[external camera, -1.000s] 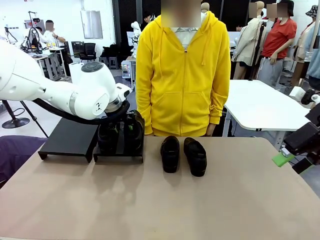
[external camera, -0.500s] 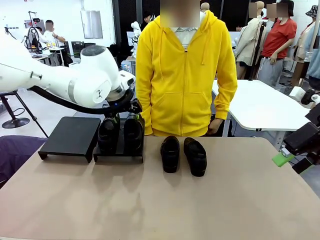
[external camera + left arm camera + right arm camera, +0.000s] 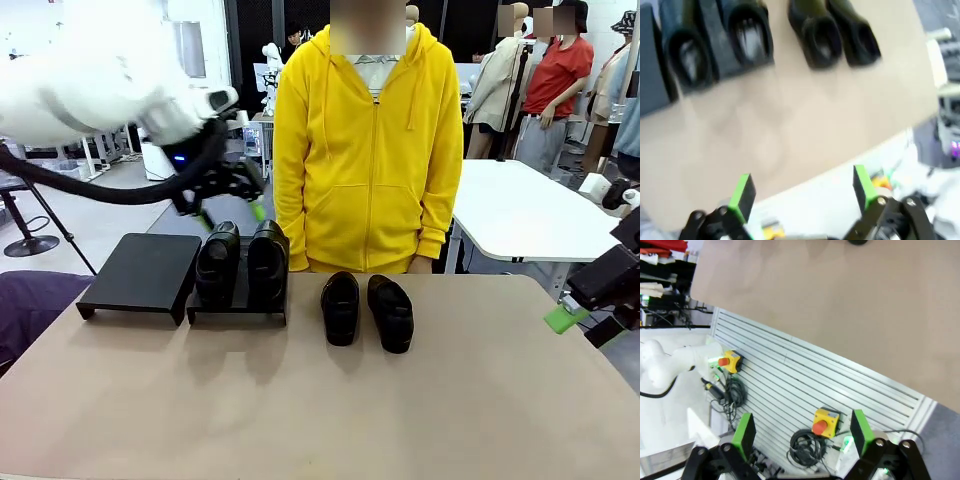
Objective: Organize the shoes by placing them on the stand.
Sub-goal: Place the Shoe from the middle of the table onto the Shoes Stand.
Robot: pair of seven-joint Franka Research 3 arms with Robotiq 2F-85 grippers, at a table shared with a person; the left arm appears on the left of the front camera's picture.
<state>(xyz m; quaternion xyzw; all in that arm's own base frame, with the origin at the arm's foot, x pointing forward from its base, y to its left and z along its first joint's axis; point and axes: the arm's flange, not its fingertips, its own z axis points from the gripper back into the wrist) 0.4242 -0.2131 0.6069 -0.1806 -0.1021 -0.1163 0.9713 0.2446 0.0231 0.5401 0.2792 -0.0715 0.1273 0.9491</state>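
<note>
Above stand (image 3: 140, 272), left tool (image 3: 231, 210) spread, empty

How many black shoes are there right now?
4 shoes: two side by side on the stand, two on the table before the person. None seems hidden.

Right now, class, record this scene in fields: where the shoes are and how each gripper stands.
stand pair: two shoes side by side on the right black stand
table pair: two shoes side by side on the table, before the person
left gripper: open, holding nothing, in the air above the stand pair
right gripper: open, holding nothing, off the table's right side
</note>
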